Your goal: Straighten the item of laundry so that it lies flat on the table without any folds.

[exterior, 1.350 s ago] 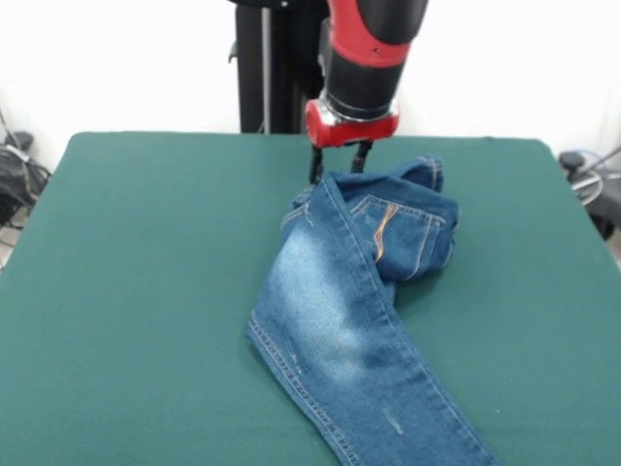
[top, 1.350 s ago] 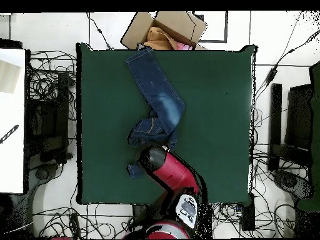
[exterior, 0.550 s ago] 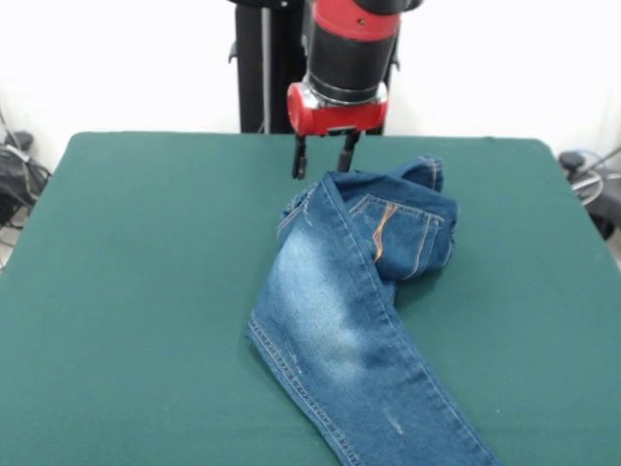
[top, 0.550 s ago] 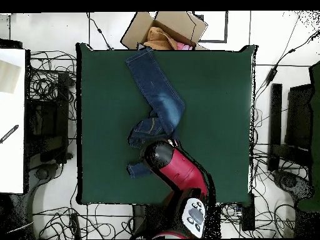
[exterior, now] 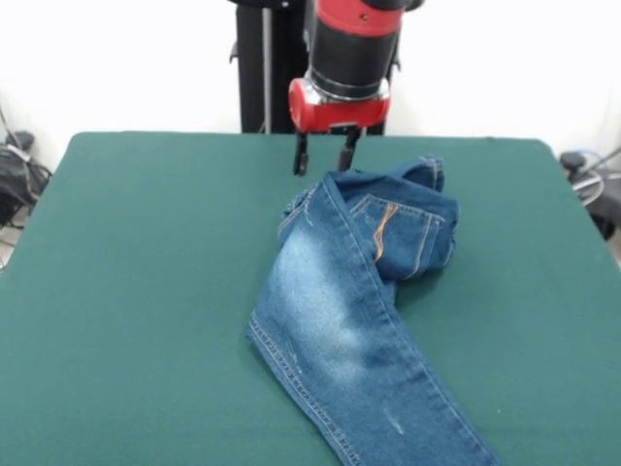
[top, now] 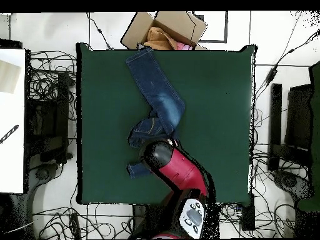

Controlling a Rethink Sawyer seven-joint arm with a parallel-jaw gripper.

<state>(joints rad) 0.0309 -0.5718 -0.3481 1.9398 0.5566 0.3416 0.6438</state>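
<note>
jeans (exterior: 359, 320) lying on the table (exterior: 146, 291), top part bunched up and folded over near the robot's side, one leg reaching to the other edge, gripper (exterior: 322, 155) just above the jeans' bunched end, cardboard box (top: 164, 28) beyond the table's far edge

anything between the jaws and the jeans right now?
Nothing. In the front view the open gripper hangs right at the far edge of the jeans, with their bunched top directly under it. The overhead view hides that spot under the arm.
</note>
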